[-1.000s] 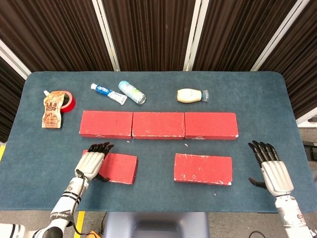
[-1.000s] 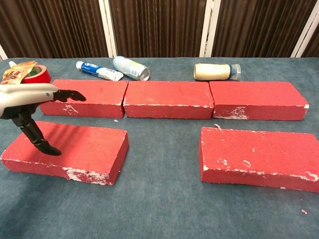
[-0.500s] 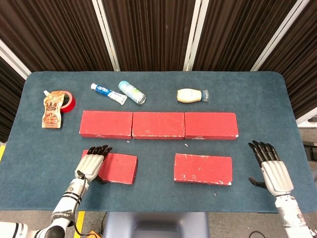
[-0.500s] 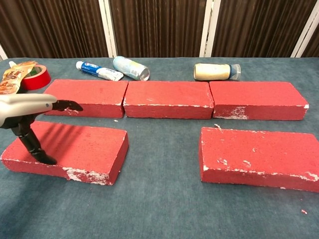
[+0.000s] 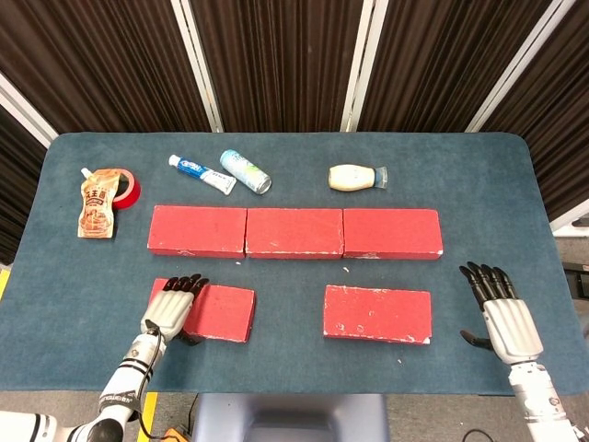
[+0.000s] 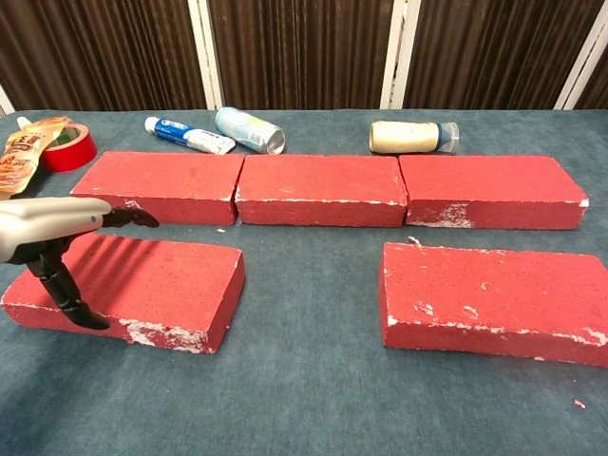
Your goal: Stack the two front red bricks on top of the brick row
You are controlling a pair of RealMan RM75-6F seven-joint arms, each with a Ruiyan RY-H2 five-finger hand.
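Lower left of the frame: left hand (image 5: 169,307) spread flat over the near end of the front-left rough red rectangular brick (image 5: 219,313), fingers (image 6: 133,218) stretched across the top, thumb (image 6: 63,288) hanging down the near edge at the brick's front face. Not yet clamped; brick flat on the cloth, no lift showing. Judged as the reach-and-grasp step, task barely begun. Best done by settling the palm fully down, closing fingers over the far edge against the thumb, squeezing firmly before raising: likely heavy and gritty, prone to tipping when held by one end. Worth shifting toward the brick's middle if reach allows.

Lower right: right hand (image 5: 502,315) hovering with fingers apart, holding nothing, well apart from the front-right chipped red brick (image 5: 377,314).

Beyond, mid-frame: row of three red bricks (image 5: 294,232) laid end to end, tops bare, awaiting both front bricks.

Further up: orange snack pouch (image 5: 97,209) lying on a red tape roll (image 5: 126,185) at left, white toothpaste tube (image 5: 202,173), pale blue can (image 5: 245,171), cream plastic bottle (image 5: 356,177) on its side.

Underneath all: dark teal felt-covered table (image 5: 294,368). Behind: dark pleated curtain (image 5: 276,55) with white uprights.
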